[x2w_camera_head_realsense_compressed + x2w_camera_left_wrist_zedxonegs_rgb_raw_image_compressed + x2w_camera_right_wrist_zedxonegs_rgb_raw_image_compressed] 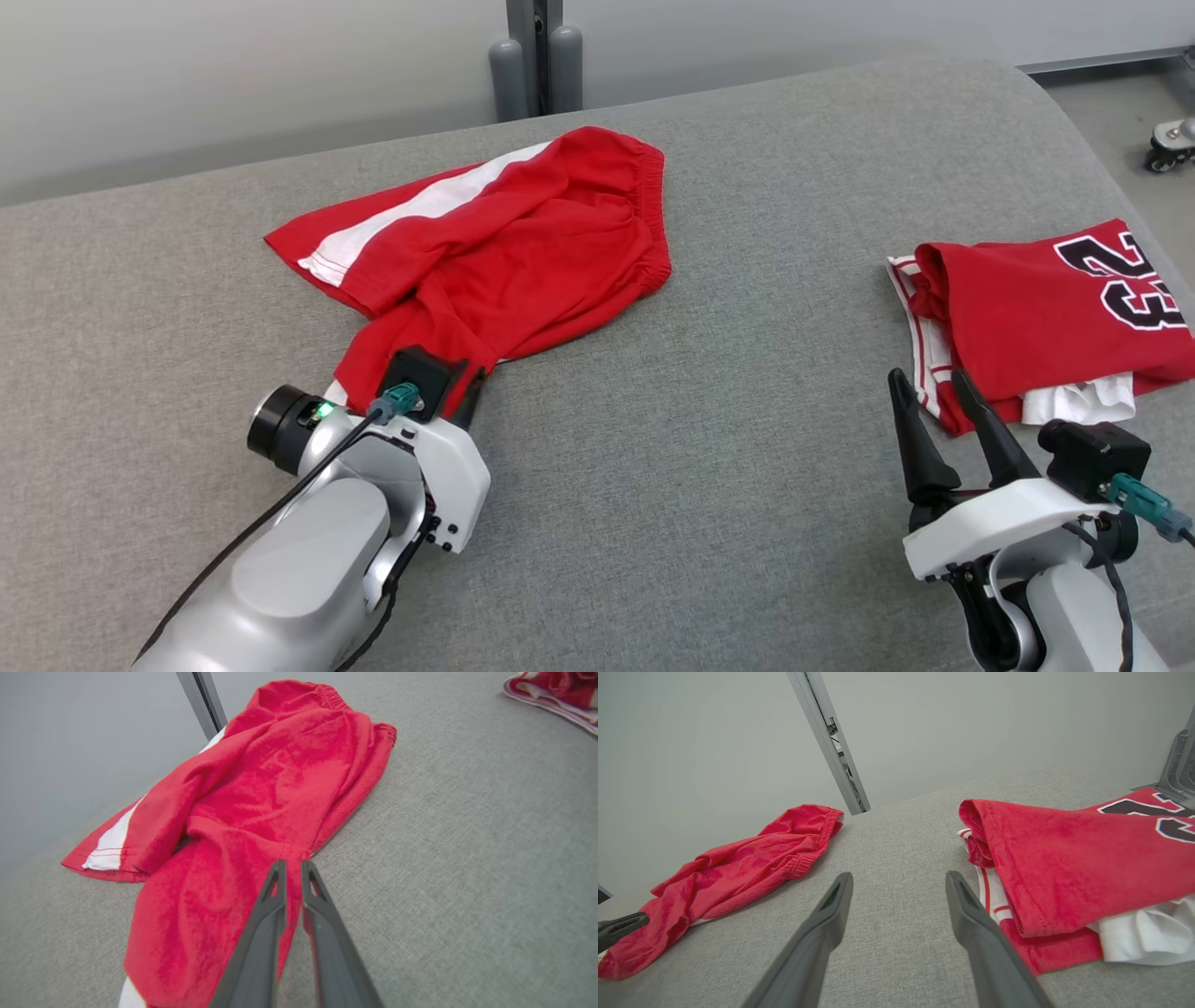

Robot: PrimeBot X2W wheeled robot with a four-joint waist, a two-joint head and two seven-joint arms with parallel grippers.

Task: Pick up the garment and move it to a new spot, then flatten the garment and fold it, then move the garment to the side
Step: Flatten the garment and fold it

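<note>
garment: red shorts (495,243) are laid crumpled on the grey surface (747,420), left of centre | left gripper (292,863): fingers are slightly apart above the shorts' near edge | right gripper (926,375): fingers are held apart, empty, just beside the folded jersey (1027,308)

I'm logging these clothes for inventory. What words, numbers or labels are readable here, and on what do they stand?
"23": black digits edged in white on the folded red jersey, seen turned sideways in the head view and partly cut off in the right wrist view.
Red shorts: no text or label to be seen.
</note>
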